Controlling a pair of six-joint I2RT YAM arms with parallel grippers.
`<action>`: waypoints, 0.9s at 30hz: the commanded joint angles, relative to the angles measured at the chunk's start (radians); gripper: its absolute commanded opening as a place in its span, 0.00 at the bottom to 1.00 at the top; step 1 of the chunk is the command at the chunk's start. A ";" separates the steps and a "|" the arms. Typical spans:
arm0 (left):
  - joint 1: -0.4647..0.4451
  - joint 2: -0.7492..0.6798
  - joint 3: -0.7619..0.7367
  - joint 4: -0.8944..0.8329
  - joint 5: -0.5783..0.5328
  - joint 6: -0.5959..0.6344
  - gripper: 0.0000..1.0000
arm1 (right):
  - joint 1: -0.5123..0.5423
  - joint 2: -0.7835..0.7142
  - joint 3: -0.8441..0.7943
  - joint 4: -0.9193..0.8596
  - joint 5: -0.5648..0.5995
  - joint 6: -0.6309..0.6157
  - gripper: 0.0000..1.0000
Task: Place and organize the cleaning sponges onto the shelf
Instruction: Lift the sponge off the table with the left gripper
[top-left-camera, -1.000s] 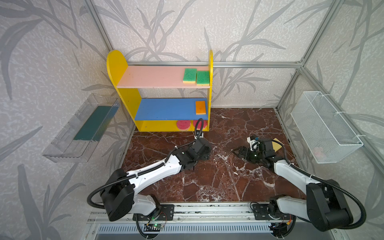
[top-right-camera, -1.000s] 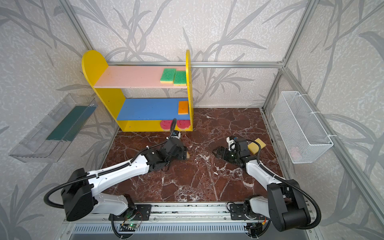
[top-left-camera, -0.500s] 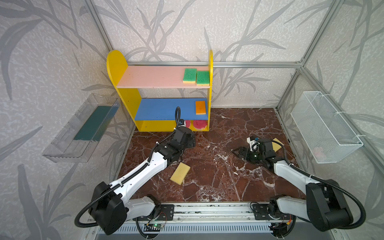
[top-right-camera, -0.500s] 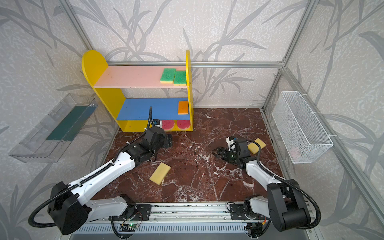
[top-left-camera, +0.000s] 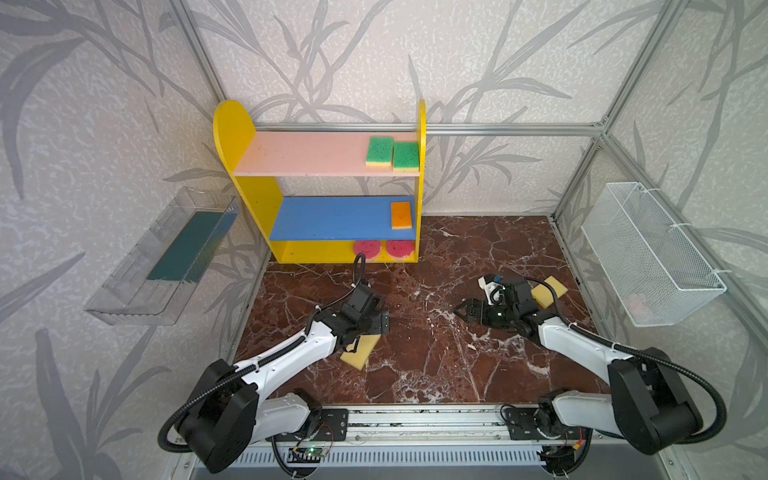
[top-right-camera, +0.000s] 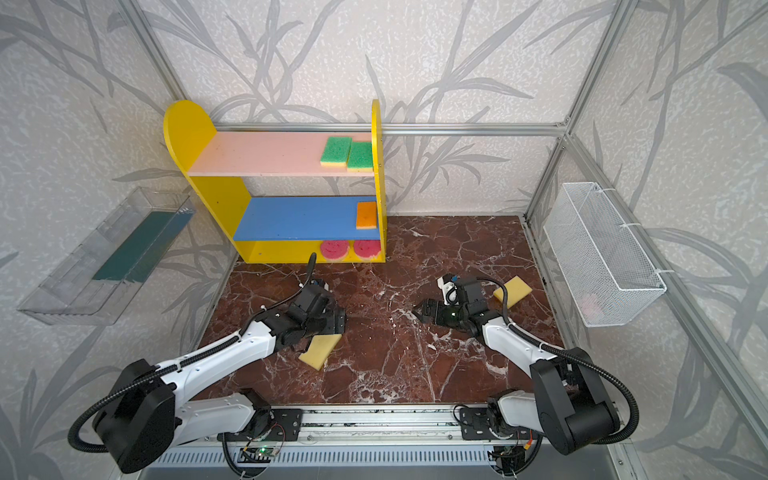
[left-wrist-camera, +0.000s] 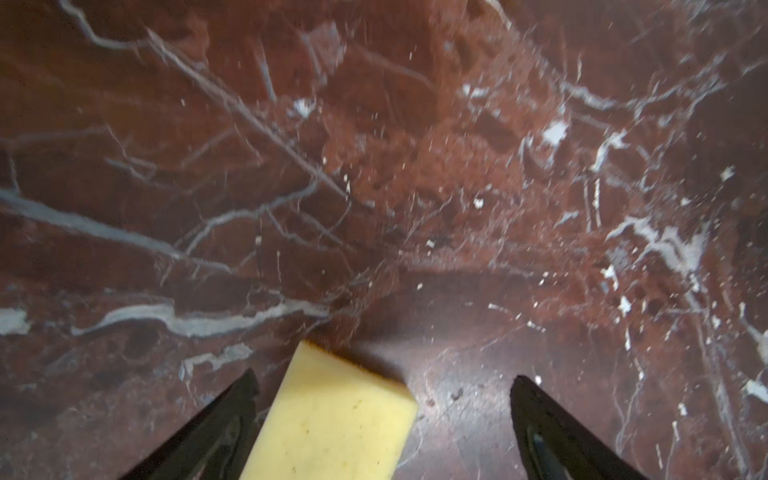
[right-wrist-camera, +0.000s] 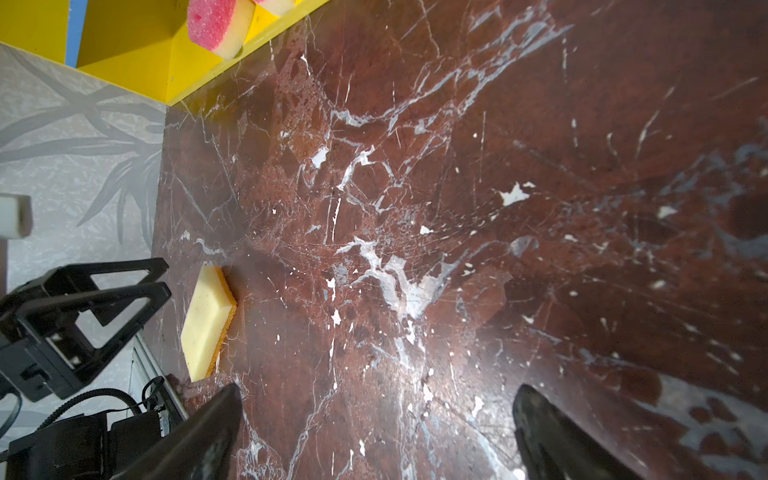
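**Desk:** Where do the cleaning sponges lie?

**Photographer:** 5 sit at the right end of the shelf (top-left-camera: 232, 133): 2 green sponges (top-left-camera: 379, 151) on the pink board, 1 orange sponge (top-left-camera: 401, 215) on the blue board and 2 round pink sponges (top-left-camera: 367, 249) on the yellow base. 2 more lie on the bench (top-left-camera: 436, 365). The near-left sponge (top-left-camera: 360, 351) is under the left arm, and the far-right sponge (top-left-camera: 550, 291) is behind the right arm.

**Desk:** And the fingers?

**Photographer:** The left fingers (left-wrist-camera: 216, 432) are spread wide and straddle 1 end of the near-left sponge without gripping it. The foam lies closer to 1 finger than the other. The right fingers (right-wrist-camera: 552, 432) are open over bare bench near the middle and hold nothing.

**Desk:** How will that sponge handle?

**Photographer:** It looks light and soft. It should squash under a pinch and spring back, and its porous surface should give good grip. Nothing about it looks fragile or slippery. It lies flat with the yellow foam up and the orange scrub face down. The best hold is probably across the short width, near the middle of its length. A pinch at 1 end could let it droop or swivel, so a gentle squeeze should do.
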 joint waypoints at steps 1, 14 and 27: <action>-0.011 -0.057 -0.048 -0.051 0.040 -0.048 0.97 | 0.013 0.026 0.033 -0.012 -0.001 -0.017 1.00; -0.076 -0.110 -0.149 -0.114 -0.041 -0.096 0.98 | 0.025 0.042 0.041 -0.018 -0.007 -0.023 0.99; -0.124 0.102 -0.098 -0.085 -0.075 -0.129 0.86 | 0.025 0.028 0.042 -0.028 -0.013 -0.030 1.00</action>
